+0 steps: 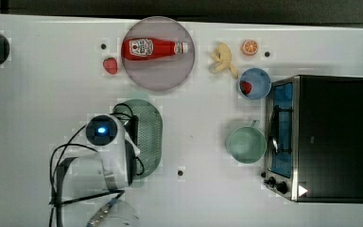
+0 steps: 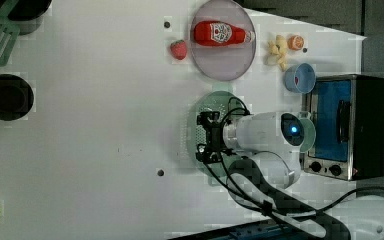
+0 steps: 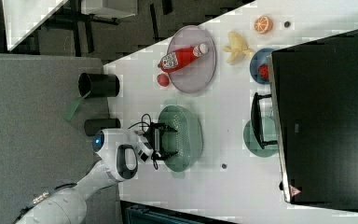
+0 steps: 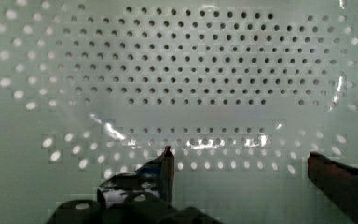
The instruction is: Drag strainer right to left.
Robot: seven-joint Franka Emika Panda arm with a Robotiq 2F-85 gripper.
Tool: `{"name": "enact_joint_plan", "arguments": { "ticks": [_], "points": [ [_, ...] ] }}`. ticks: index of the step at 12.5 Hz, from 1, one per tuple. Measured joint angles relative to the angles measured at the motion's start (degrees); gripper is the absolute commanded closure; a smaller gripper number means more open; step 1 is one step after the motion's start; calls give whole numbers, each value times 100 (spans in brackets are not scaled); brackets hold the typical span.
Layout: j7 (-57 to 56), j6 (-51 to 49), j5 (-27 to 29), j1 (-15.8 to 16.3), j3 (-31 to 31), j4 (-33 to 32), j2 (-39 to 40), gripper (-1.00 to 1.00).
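Observation:
The pale sage-green oval strainer (image 1: 152,128) lies on the white table just below the grey-mauve plate in the top view, with the arm's wrist covering its left part. In the left view the gripper (image 2: 206,138) reaches down into the strainer (image 2: 192,131). Over the bowl of the strainer (image 3: 187,136) in the right view, the gripper (image 3: 166,140) has its fingers spread. The wrist view looks into the strainer's (image 4: 191,60) holed bowl, where the gripper (image 4: 240,158) is open with only the holed surface between its two dark fingertips (image 4: 167,161).
A ketchup bottle (image 1: 151,48) lies on the grey-mauve plate (image 1: 158,81), with a strawberry (image 1: 110,65) beside it. At the top view's right are a banana (image 1: 223,59), an orange slice (image 1: 250,47), a blue bowl (image 1: 261,81), the mint-green cup (image 1: 246,144) and a toaster oven (image 1: 331,137).

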Motion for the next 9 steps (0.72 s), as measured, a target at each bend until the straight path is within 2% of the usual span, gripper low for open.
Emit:
{"name": "enact_joint_plan", "arguments": {
  "ticks": [5,9],
  "points": [
    [615,-62,-64,604,102,828,389,-100],
    [722,-62,-17,888,112,1186,806,-100]
  ]
}}
